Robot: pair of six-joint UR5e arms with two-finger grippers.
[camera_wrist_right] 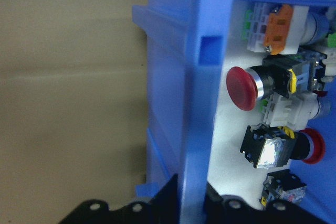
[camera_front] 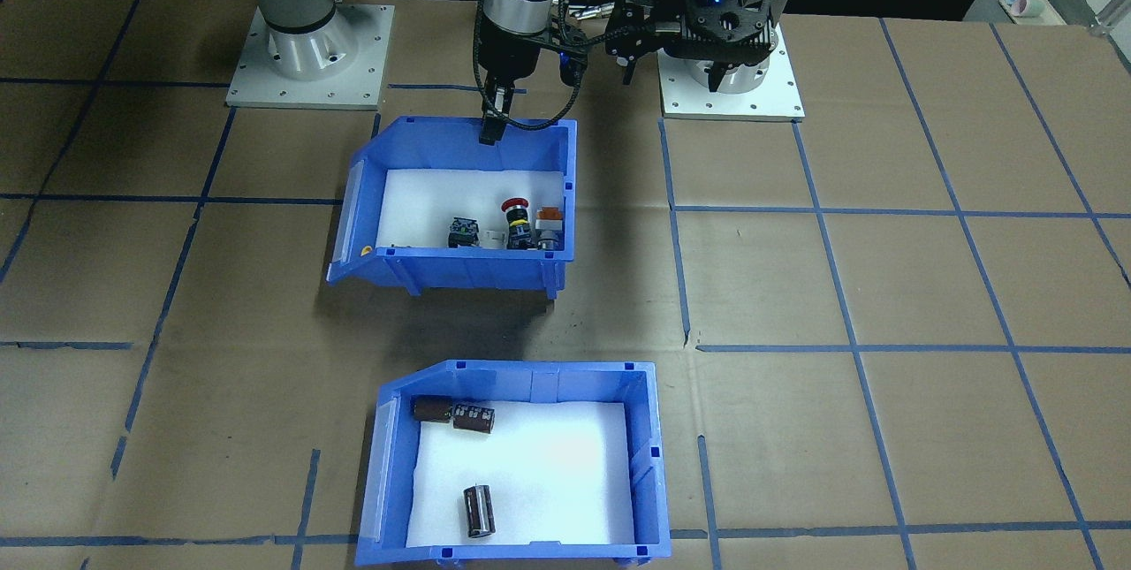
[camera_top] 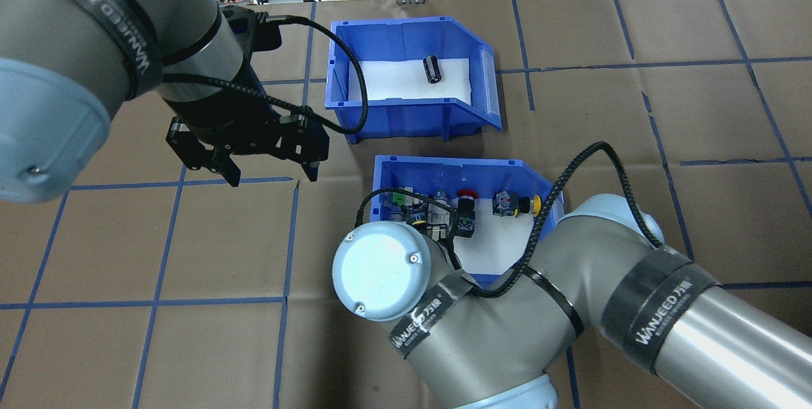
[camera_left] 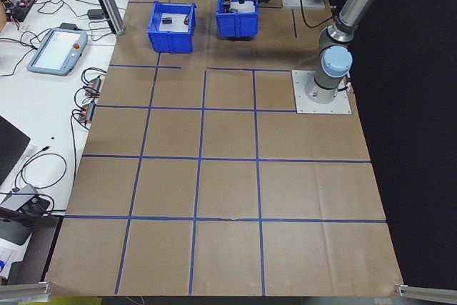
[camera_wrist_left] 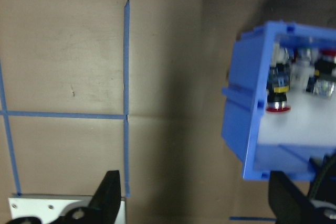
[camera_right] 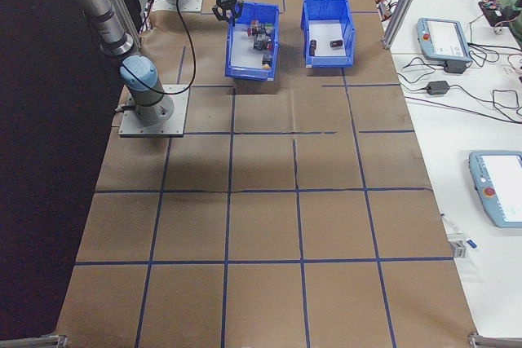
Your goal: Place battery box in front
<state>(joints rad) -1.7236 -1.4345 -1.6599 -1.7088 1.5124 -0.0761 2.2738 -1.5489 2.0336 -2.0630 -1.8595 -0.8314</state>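
Note:
The battery box (camera_front: 649,455) is a blue bin with a white liner and three dark batteries (camera_front: 478,510). It stands on the table's far side from the robot, beyond the matching bin of push-button switches (camera_front: 468,265). In the overhead view the battery box (camera_top: 406,111) shows one battery (camera_top: 432,69). My right gripper (camera_front: 489,130) is shut on the robot-side wall of the switch bin (camera_wrist_right: 205,77), which runs between its fingers (camera_wrist_right: 170,198). A dark shadow lies under that bin. My left gripper (camera_top: 271,175) hangs open and empty over bare table beside the switch bin (camera_wrist_left: 247,119).
Two grey base plates (camera_front: 309,57) sit on the robot's side of the table. Blue tape lines (camera_top: 285,231) grid the brown surface. A side bench carries teach pendants (camera_right: 444,38) and cables. My right arm's wrist (camera_top: 380,269) covers part of the switch bin from above.

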